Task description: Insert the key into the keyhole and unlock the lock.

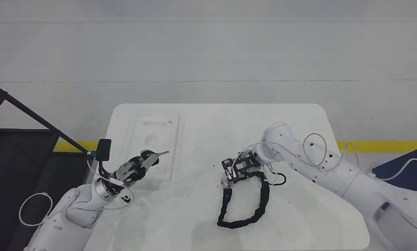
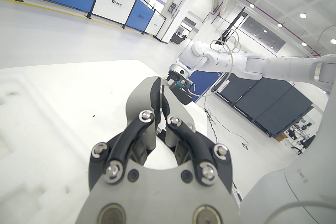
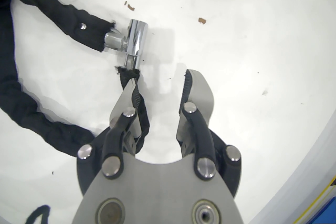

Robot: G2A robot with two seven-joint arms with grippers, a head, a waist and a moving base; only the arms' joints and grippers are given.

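The right hand (image 3: 160, 77) hangs open just short of the chrome lock (image 3: 136, 41), one finger against the black-sleeved chain (image 3: 52, 12) lying on the tabletop (image 3: 236, 51). Well apart, the left hand (image 2: 159, 82) is pinched closed on a thin key (image 1: 163, 152), above a foam tray (image 1: 155, 130).

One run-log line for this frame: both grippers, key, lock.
left gripper: shut on small silver key | right gripper: open at chrome lock cylinder on black fabric-sleeved chain | key: not inserted, apart from lock

White table (image 1: 287, 120), white foam tray (image 1: 154, 147) on its left, black sleeved chain lock (image 3: 63, 16) mid-table, brown crumbs (image 3: 201, 21) nearby
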